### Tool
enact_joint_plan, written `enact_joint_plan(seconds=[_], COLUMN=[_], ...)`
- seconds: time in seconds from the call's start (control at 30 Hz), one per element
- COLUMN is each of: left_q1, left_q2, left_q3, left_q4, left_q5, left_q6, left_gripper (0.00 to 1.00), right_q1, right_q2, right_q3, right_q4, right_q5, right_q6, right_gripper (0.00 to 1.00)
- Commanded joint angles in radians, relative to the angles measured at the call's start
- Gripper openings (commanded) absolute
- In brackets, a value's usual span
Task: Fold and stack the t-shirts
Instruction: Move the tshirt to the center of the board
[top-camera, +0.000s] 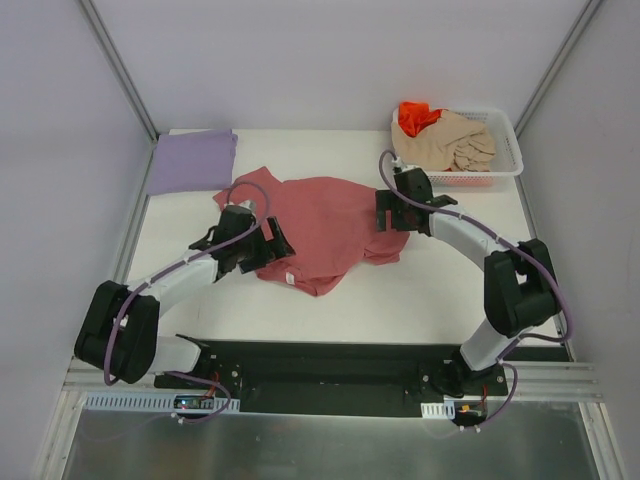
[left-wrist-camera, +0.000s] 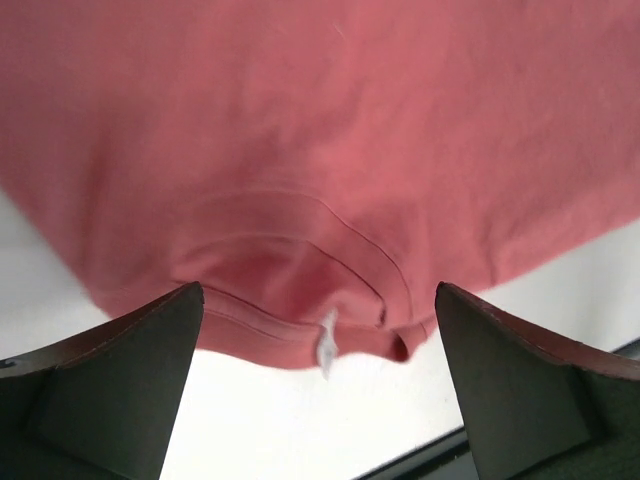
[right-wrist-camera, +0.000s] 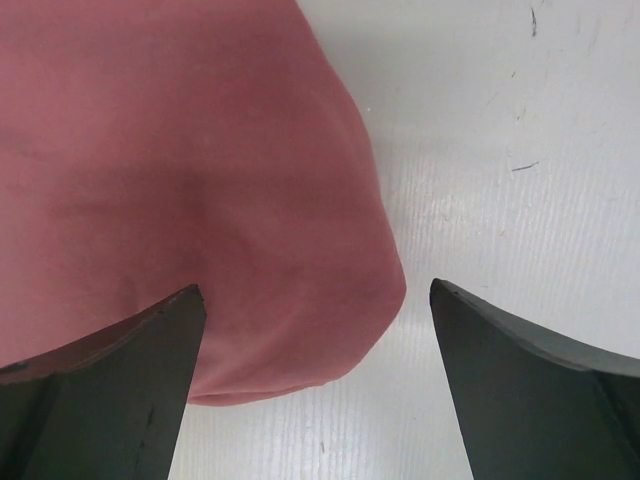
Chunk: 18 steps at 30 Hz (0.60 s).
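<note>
The rose-red t-shirt (top-camera: 320, 225) lies crumpled on the middle of the white table. My left gripper (top-camera: 268, 245) is open over its left side; the left wrist view shows its collar with a white label (left-wrist-camera: 326, 345) between the open fingers. My right gripper (top-camera: 392, 215) is open at the shirt's right edge, where a rounded fold of the cloth (right-wrist-camera: 290, 300) lies between the fingers. The lavender t-shirt (top-camera: 192, 160) lies folded at the far left corner. The beige t-shirt (top-camera: 455, 143) and the orange one (top-camera: 416, 115) sit in the basket.
A white mesh basket (top-camera: 510, 150) stands at the far right corner of the table (top-camera: 440, 290). Grey walls close in the left, back and right sides. The black arm base plate (top-camera: 320, 365) runs along the near edge.
</note>
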Motion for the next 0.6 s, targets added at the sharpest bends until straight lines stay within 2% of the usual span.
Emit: enact_joint_plan(seconds=[0.0, 0.13, 0.27, 0.43, 0.57], left_q1=[-0.176, -0.365, -0.465, -0.549, -0.574], left_q2=[-0.008, -0.004, 0.116, 0.289, 0.375], left_q3=[0.090, 0.180, 0.287, 0.399, 0.461], left_q4=[-0.117, -0.180, -0.185, -0.215, -0.280], left_q5=[-0.140, -0.312, -0.287, -0.257, -0.293], left_q6=[-0.067, -0.075, -0.007, 0.048, 0.059], left_gripper=[0.99, 0.99, 0.98, 0.85, 0.67], right_q1=[-0.006, -0.035, -0.099, -0.157, -0.179], right_q2=[-0.024, -0.097, -0.192, -0.321, -0.402], right_q3=[0.019, -0.050, -0.158, -0.274, -0.334], right_q4=[0.011, 0.024, 0.022, 0.010, 0.002], right_q5=[0.071, 0.117, 0.074, 0.056, 0.050], right_q6=[0.029, 0.119, 0.212, 0.219, 0.207], right_gripper=[0.96, 0.96, 0.96, 0.96, 0.96])
